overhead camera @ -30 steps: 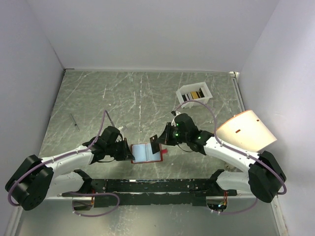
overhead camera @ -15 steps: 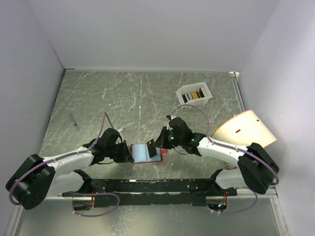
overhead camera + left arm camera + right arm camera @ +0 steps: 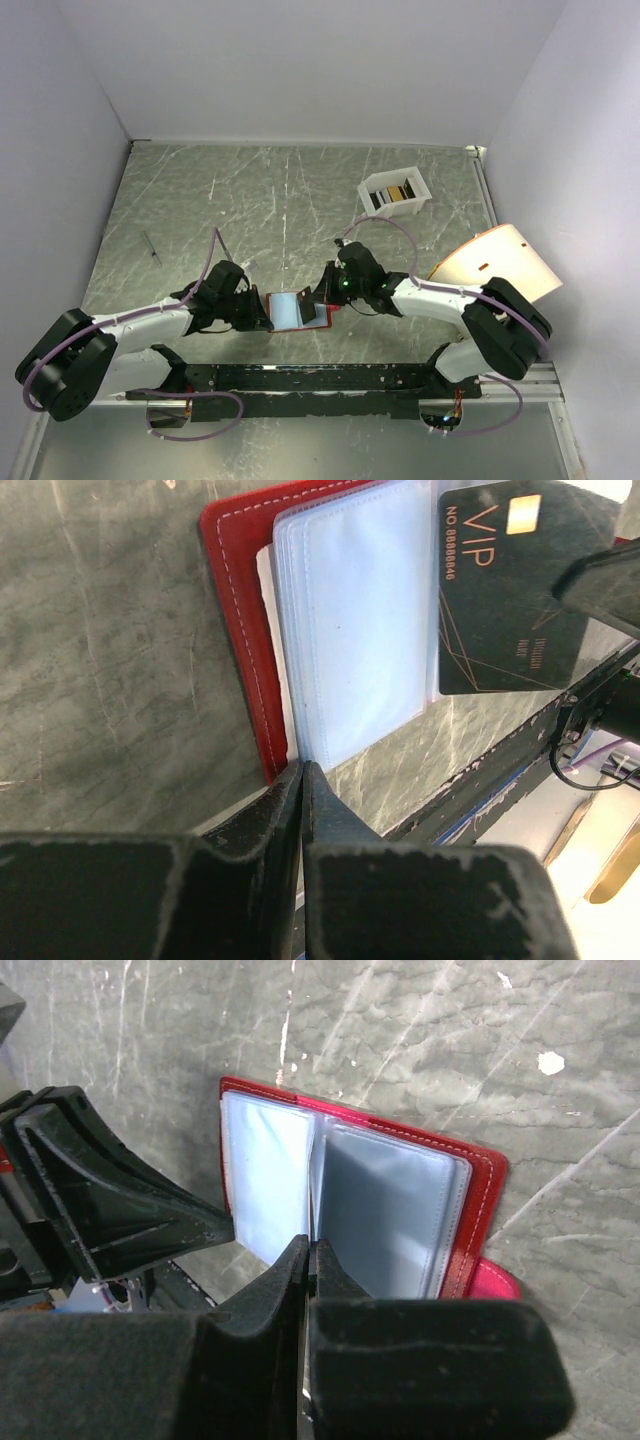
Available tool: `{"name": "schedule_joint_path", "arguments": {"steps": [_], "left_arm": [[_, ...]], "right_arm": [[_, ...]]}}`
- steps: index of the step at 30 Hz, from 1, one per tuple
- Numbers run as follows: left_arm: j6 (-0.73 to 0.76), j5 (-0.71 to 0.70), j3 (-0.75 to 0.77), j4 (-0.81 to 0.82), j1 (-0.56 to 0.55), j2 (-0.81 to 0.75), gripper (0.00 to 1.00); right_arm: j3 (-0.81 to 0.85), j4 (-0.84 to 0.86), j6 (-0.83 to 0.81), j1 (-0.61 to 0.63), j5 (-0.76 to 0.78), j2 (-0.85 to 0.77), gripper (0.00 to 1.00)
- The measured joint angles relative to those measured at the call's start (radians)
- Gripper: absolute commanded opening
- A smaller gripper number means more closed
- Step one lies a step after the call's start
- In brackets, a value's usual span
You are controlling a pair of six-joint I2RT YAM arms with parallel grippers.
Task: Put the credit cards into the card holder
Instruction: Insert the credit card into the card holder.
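Red folding leather wallet (image 3: 290, 310) is flanked by left gripper (image 3: 302, 768) and right gripper (image 3: 308, 1245); dark plastic VIP card (image 3: 505, 590) is held over its right half.

There is one red folding leather wallet (image 3: 298, 310), open, by the near edge. There is one dark plastic card with gold VIP letters (image 3: 510, 590). One white open-topped box (image 3: 408, 205) sits near the far right corner. It holds maybe three or four small plastic cards (image 3: 393, 193), too tiny to count well. One thin grey stick (image 3: 150, 247) lies by the left edge.
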Motion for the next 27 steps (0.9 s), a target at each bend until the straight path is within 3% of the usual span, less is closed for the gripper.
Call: {"name": "schedule_joint_path", "arguments": {"steps": [27], "left_arm": [[-0.011,-0.001,-0.005,-0.003,0.0,-0.009,0.17]], "right_arm": [[-0.047,0.166,0.005,-0.005,-0.003,0.085,0.0]]}}
